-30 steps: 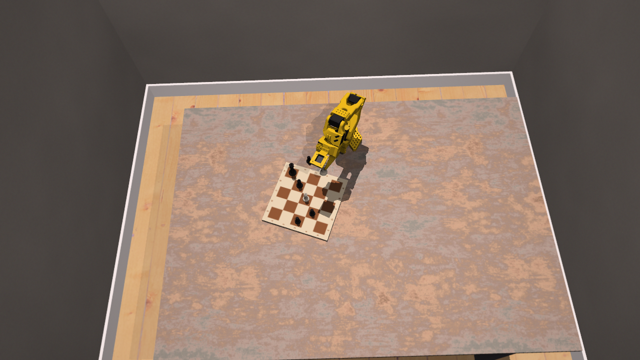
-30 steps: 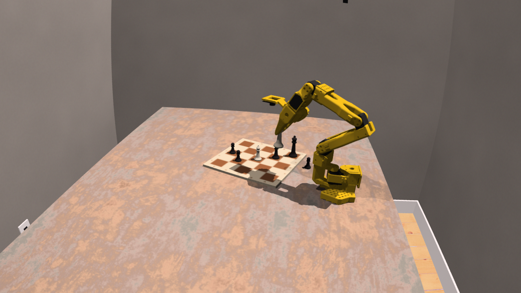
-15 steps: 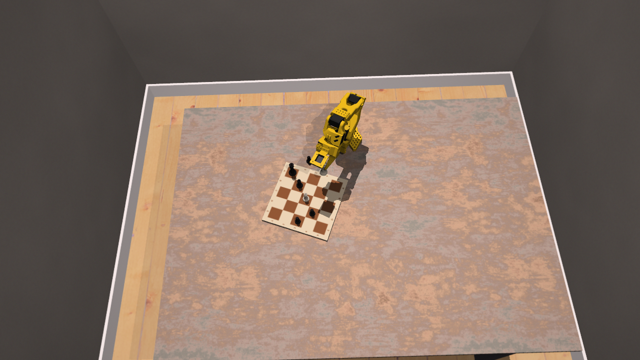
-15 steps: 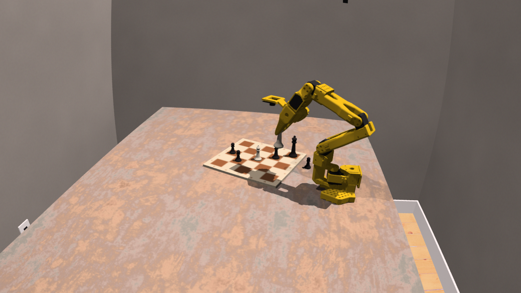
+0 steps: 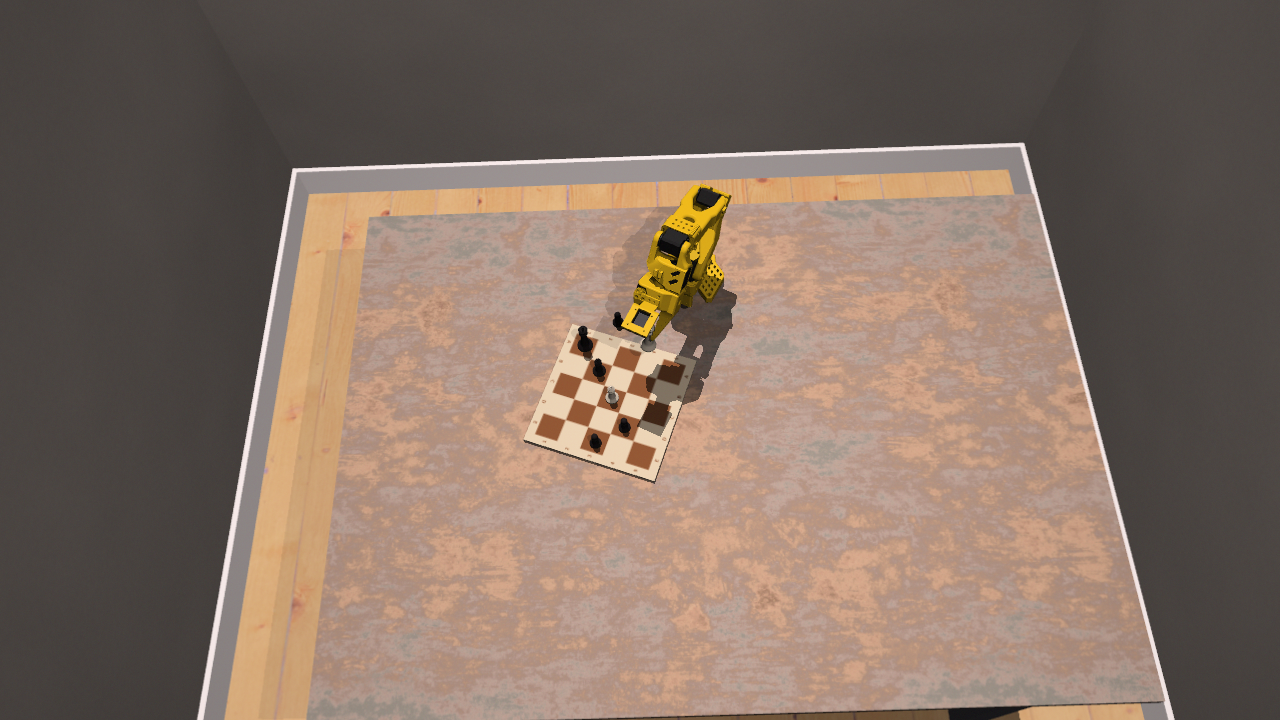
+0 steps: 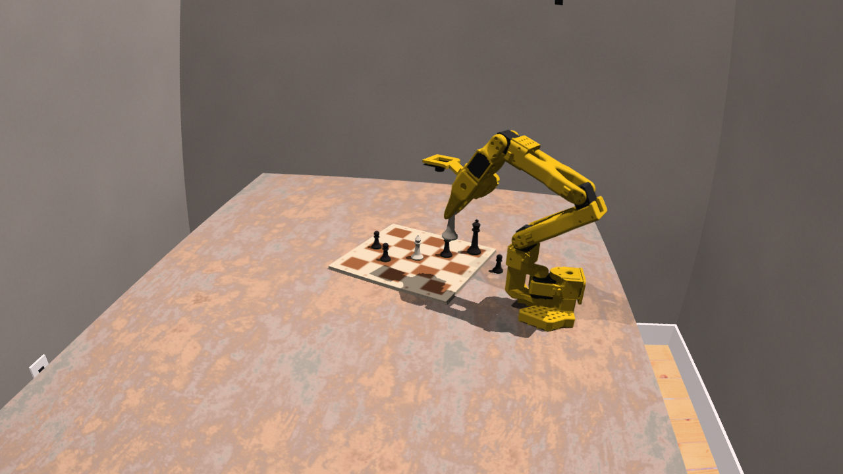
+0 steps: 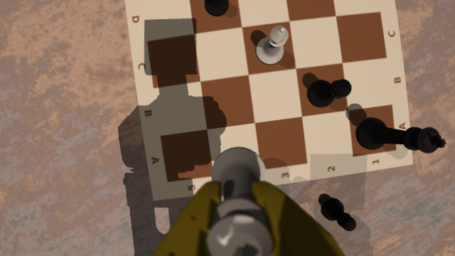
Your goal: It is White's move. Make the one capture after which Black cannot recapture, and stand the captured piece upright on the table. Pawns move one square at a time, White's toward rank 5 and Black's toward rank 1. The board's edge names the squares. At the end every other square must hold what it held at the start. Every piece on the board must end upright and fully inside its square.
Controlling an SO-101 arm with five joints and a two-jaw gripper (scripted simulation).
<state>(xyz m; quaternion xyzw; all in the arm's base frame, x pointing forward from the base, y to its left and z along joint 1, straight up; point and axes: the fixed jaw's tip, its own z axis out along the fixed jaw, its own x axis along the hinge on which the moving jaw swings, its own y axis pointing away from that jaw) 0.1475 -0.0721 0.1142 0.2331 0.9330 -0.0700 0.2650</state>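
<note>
Mottled tabletop runs beneath my yellow arm and the chessboard. I have the gripper nearly closed, pinching a tall white chess piece above the board's near edge. Off to the gripper's side stands the black king; beyond the fingers, the white bishop. Three black pawns stand on the board, one between king and bishop, two past the bishop. Another black pawn stands upright on the table, beside the board on the gripper's king side.

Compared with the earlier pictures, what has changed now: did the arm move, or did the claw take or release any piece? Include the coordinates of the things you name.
Nothing visibly changed. The claw (image 5: 650, 336) (image 6: 448, 216) (image 7: 236, 185) still holds the tall white piece (image 5: 648, 345) (image 6: 450, 232) (image 7: 237, 165) above the board (image 5: 572, 450) (image 6: 338, 266) (image 7: 403, 107). The arm, the other white piece (image 5: 611, 395) (image 6: 417, 251) (image 7: 269, 52) and the black pieces stayed as they were.
</note>
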